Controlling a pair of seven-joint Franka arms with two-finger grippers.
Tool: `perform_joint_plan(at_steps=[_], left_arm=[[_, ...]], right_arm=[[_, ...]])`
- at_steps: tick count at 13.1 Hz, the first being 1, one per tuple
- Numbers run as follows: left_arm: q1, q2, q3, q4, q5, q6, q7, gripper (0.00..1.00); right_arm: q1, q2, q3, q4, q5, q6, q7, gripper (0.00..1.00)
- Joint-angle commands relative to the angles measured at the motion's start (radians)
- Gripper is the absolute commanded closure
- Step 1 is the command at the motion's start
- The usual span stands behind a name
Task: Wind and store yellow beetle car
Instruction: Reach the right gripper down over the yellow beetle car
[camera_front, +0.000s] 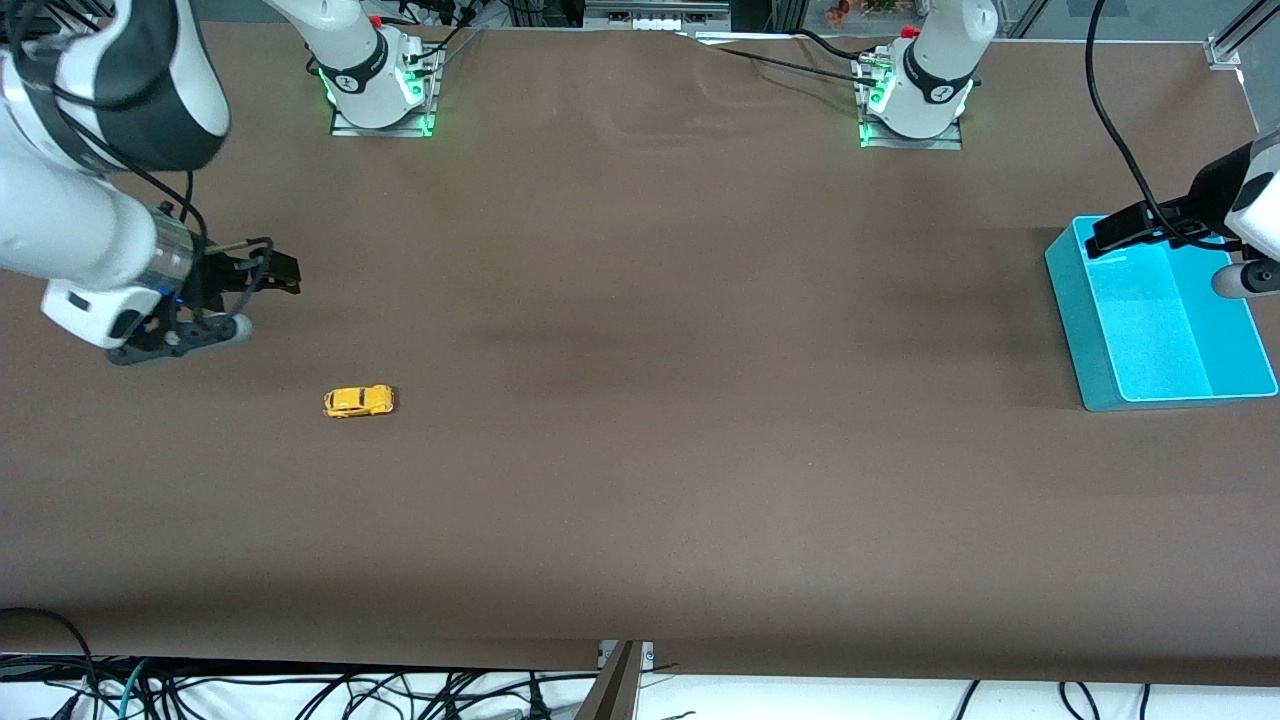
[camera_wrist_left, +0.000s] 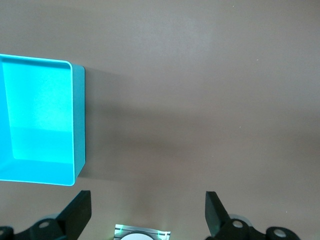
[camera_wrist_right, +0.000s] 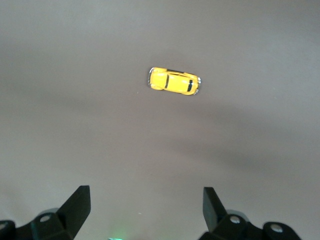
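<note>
The yellow beetle car (camera_front: 358, 401) stands on its wheels on the brown table toward the right arm's end, lying sideways to the front camera. It also shows in the right wrist view (camera_wrist_right: 174, 81). My right gripper (camera_front: 283, 272) is open and empty, up in the air over bare table a short way from the car; its black fingers (camera_wrist_right: 78, 202) frame bare table in its wrist view. My left gripper (camera_front: 1108, 234) is open and empty, up in the air by the teal bin (camera_front: 1070, 310); one of its fingers (camera_wrist_left: 214, 210) shows over bare table.
The teal bin's rim (camera_wrist_left: 75, 120) shows in the left wrist view; the bin is empty and stands at the left arm's end of the table. Both arm bases (camera_front: 378, 90) (camera_front: 915, 100) stand along the table's edge farthest from the front camera. Cables hang below the nearest edge.
</note>
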Motion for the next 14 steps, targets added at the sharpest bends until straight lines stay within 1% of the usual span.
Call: perform_joint_plan(at_steps=[1,4,9,10,14], left_arm=[[0.010,0.002,-0.003,0.010,-0.016,-0.012,0.019,0.00],[0.010,0.002,-0.004,0.012,-0.014,-0.012,0.020,0.00],[0.013,-0.018,-0.003,0.021,-0.011,-0.028,0.020,0.00],[0.029,-0.020,-0.004,0.022,-0.011,-0.028,0.020,0.00],[0.030,-0.010,-0.007,0.022,-0.008,-0.015,0.020,0.00]], right_arm=[[-0.002,0.060,-0.003,0.009,-0.018,0.014,-0.185,0.01],[-0.005,0.138,-0.005,-0.005,-0.032,0.089,-0.424,0.01],[-0.041,0.241,-0.009,-0.102,-0.024,0.413,-0.910,0.01],[-0.041,0.245,-0.011,-0.128,-0.024,0.465,-0.966,0.01],[-0.039,0.278,-0.009,-0.224,-0.026,0.680,-1.132,0.01]])
